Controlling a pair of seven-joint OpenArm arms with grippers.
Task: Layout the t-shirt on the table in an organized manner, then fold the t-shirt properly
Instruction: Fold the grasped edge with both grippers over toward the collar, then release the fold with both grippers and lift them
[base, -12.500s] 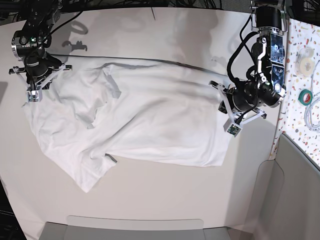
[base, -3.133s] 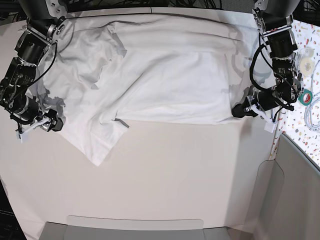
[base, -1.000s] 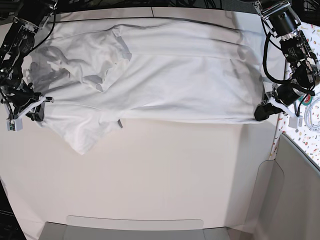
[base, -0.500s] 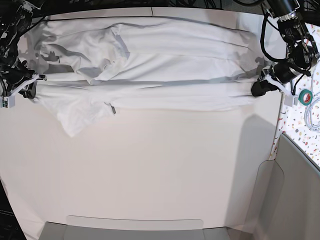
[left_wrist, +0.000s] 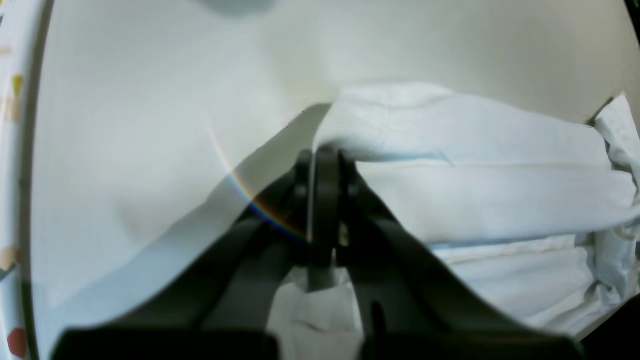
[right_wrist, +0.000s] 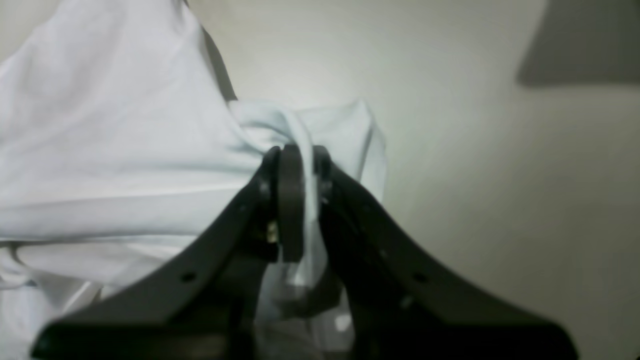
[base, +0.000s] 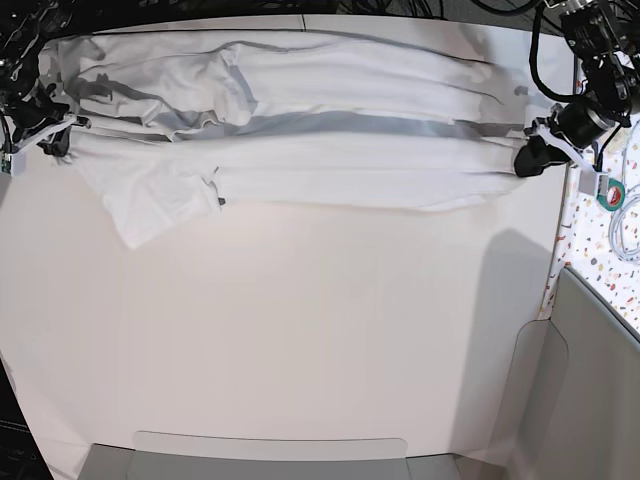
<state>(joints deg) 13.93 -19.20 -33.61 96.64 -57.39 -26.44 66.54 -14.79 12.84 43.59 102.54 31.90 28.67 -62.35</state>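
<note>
The white t-shirt (base: 300, 150) hangs stretched between both grippers across the far part of the off-white table (base: 300, 330), lifted, with a grey shadow band under its upper fold. My left gripper (base: 524, 163) at the right edge is shut on one corner of the t-shirt (left_wrist: 450, 165); in the left wrist view its closed tips (left_wrist: 320, 155) pinch the cloth. My right gripper (base: 52, 140) at the far left is shut on the other end, and the t-shirt (right_wrist: 125, 150) bunches over its closed tips (right_wrist: 292, 152). A sleeve (base: 150, 205) droops at lower left.
A speckled terrazzo panel (base: 600, 250) borders the table on the right, holding a green tape roll (base: 612, 195) and a white cable (base: 628, 230). A grey tray edge (base: 270, 455) lies along the near side, with another grey panel (base: 590, 380) at lower right.
Both grippers have carried the t-shirt farther back and outward, pulling it tauter into a narrow horizontal band. The drooping sleeve has risen with it.
</note>
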